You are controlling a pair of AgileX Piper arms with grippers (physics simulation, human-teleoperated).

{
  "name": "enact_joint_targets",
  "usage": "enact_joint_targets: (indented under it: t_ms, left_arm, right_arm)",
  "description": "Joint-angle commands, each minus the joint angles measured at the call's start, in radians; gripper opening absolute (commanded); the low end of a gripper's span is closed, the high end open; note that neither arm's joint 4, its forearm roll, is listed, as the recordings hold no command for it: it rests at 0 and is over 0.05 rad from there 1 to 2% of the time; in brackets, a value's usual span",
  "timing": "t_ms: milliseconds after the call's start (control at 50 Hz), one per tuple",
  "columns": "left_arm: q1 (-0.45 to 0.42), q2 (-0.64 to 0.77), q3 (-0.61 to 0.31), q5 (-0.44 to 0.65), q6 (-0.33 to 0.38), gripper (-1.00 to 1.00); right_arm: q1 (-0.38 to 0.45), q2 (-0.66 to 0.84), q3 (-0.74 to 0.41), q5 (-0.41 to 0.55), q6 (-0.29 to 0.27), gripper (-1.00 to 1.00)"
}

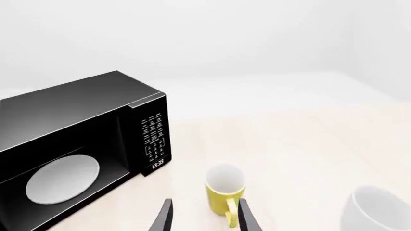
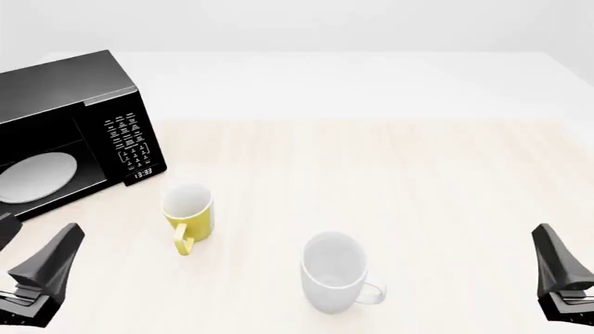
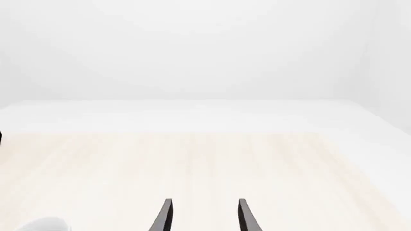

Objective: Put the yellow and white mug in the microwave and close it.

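- The yellow mug [image 2: 188, 211] stands upright on the table [image 2: 390, 167], just in front of the microwave's [image 2: 65, 132] keypad corner and apart from it.
- Its handle [image 2: 183, 243] points toward the near edge of the table, and its white inside shows from above.
- The microwave sits at the far left of the table with its front open; the white round plate [image 2: 35, 177] lies inside the cavity.
- The door itself cannot be made out in any view.
- The keypad [image 2: 128, 142] and the small clock [image 2: 142, 172] face the middle of the table.
- A larger white mug [image 2: 334, 273] stands to the right of the yellow one and nearer the front edge, well apart from it, with its handle [image 2: 373, 292] turned to the right.
- The left gripper [image 1: 202, 216] hovers near the front left of the table, its fingers spread apart and holding nothing.
- In the left wrist view the yellow mug's handle lies just beside one fingertip [image 1: 246, 214], but whether they touch cannot be told.
- The right gripper [image 3: 202, 216] hangs over the bare right side of the table, fingers likewise apart and empty, well away from both mugs.
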Motion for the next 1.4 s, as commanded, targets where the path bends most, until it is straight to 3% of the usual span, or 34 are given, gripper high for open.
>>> enact_joint_targets:
  t_ms: [20,120,280,340,620,1400]
  left_arm:
    - [-0.043,0.073,-0.031,0.004,0.02,1.0]
    - [-0.04,0.21,-0.04,-0.056,0.008,1.0]
    - [-0.05,0.293,-0.06,-0.091,0.019,1.0]
    - [-0.059,0.353,-0.079,-0.097,-0.013,1.0]
    - [-0.092,0.412,-0.097,-0.101,-0.019,1.0]
    - [-0.121,0.941,-0.085,-0.421,-0.128,1.0]
  right_arm:
    - [0.0,0.0,0.0,0.0,0.0,1.0]
    - [0.0,0.0,0.0,0.0,0.0,1.0]
    - [0.0,0.0,0.0,0.0,0.0,1.0]
    - [0.0,0.0,0.0,0.0,0.0,1.0]
    - [0.0,0.0,0.0,0.0,0.0,1.0]
    - [0.0,0.0,0.0,0.0,0.0,1.0]
